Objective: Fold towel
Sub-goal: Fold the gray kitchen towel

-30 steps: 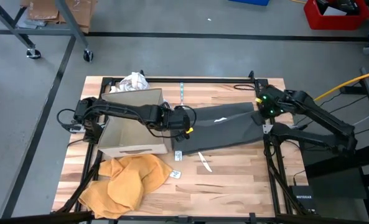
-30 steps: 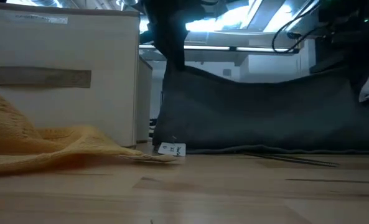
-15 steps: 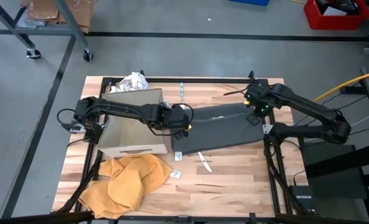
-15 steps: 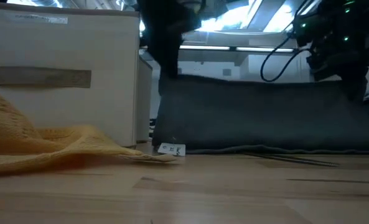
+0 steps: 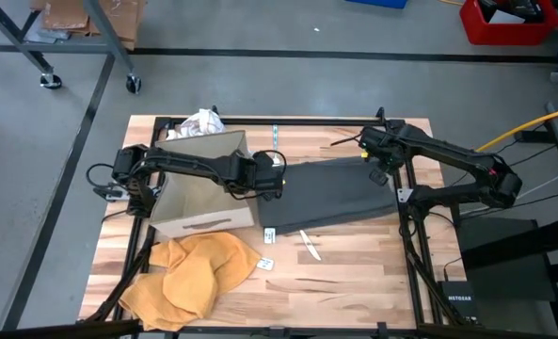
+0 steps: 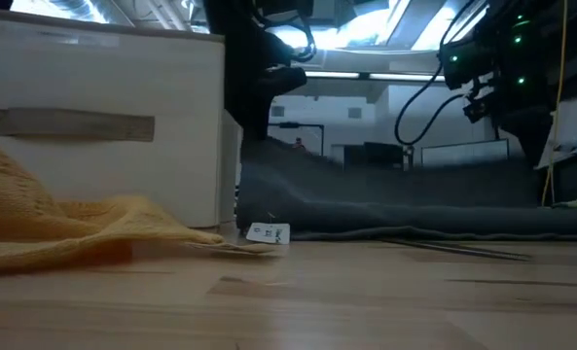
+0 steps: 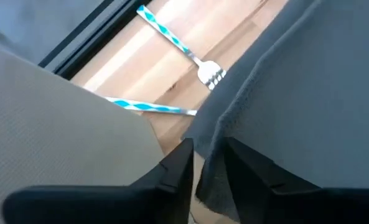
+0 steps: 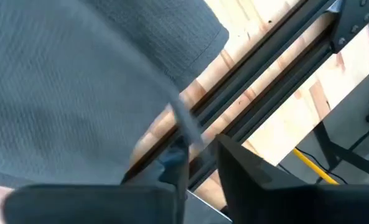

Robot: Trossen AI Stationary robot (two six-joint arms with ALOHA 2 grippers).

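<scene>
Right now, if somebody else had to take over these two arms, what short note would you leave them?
Left gripper: over the far-left corner of the dark grey cloth towel, jaws slightly parted, towel hem between them in its wrist view.
Right gripper: over the towel's far-right corner, jaws slightly apart, cloth still seen between them.
Towel: lying low across the wooden table, right of the beige cardboard box; the low view shows it sagging, no longer stretched up.
Done: one fold appears laid.
Left: check the edges line up, then fold again.
</scene>
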